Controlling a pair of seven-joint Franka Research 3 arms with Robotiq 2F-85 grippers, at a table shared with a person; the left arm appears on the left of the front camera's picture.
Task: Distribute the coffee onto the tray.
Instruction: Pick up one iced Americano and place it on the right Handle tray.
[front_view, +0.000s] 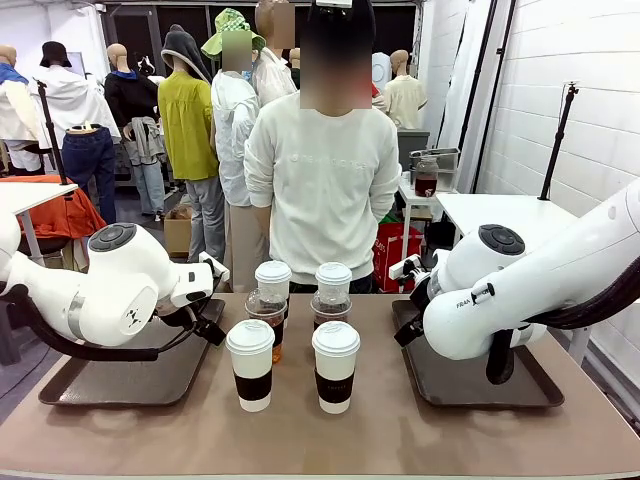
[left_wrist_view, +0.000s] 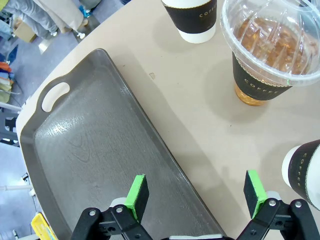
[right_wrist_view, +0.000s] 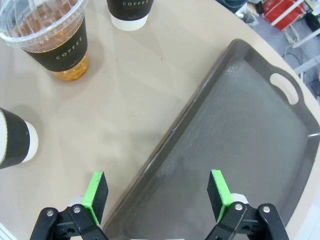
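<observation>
Several coffee cups stand grouped at the table's middle: two white lidded paper cups with dark sleeves (front_view: 250, 365) (front_view: 335, 365) in front, two clear dome-lidded iced coffees (front_view: 268, 318) (front_view: 330, 310) behind them, and two more white cups (front_view: 273, 277) (front_view: 333, 277) at the back. A dark tray (front_view: 120, 375) lies left and another tray (front_view: 480, 378) lies right, both bare. My left gripper (left_wrist_view: 195, 192) hangs open over its tray's (left_wrist_view: 80, 145) inner edge, with an iced coffee (left_wrist_view: 270, 45) ahead. My right gripper (right_wrist_view: 157, 192) is open over the right tray's (right_wrist_view: 240, 135) edge, with an iced coffee (right_wrist_view: 50, 35) ahead.
A person in a white sweater (front_view: 320, 170) stands at the table's far side, hands out of sight. Both white arms (front_view: 110, 290) (front_view: 500, 290) hover low over the trays' inner ends. Bare tabletop (front_view: 320, 440) lies in front of the cups.
</observation>
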